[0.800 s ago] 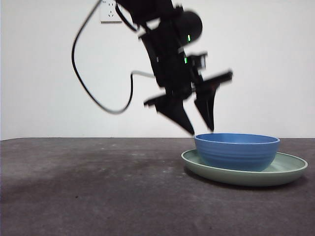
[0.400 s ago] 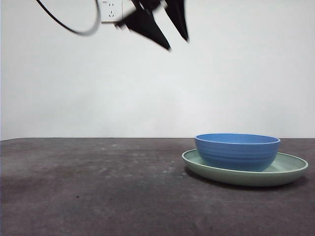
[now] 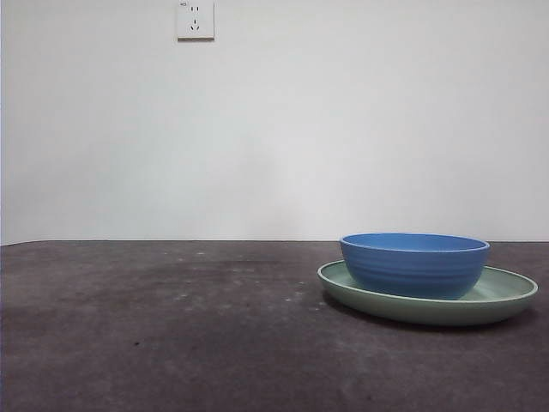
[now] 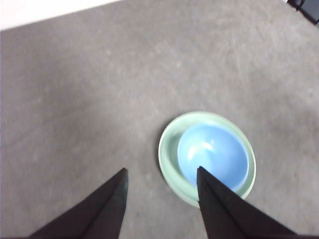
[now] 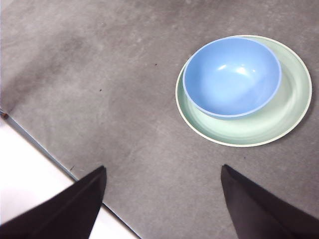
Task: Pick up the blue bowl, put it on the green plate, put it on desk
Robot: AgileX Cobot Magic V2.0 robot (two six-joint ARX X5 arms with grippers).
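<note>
Now, with blue bowl point(image 3: 414, 264) sitting in green plate point(image 3: 506, 296), both empty: left gripper point(image 4: 160, 177), right gripper point(image 5: 163, 175) spread open above counter point(image 3: 154, 326); next, probably regrasp bowl's rim.

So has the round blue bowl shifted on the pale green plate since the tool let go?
No. The round blue ridged bowl sits in the same spot on the pale green plate, toward its left side, unchanged against the plate's rim.

No readable text in any view

The wall socket point(image 3: 195, 20) carried only a tiny dark mark at its upper corner, too small to read. The blue bowl point(image 3: 414, 263), the green plate point(image 3: 513, 300) and the surface point(image 3: 154, 335) bore no lettering, labels, brands or numbers.
</note>
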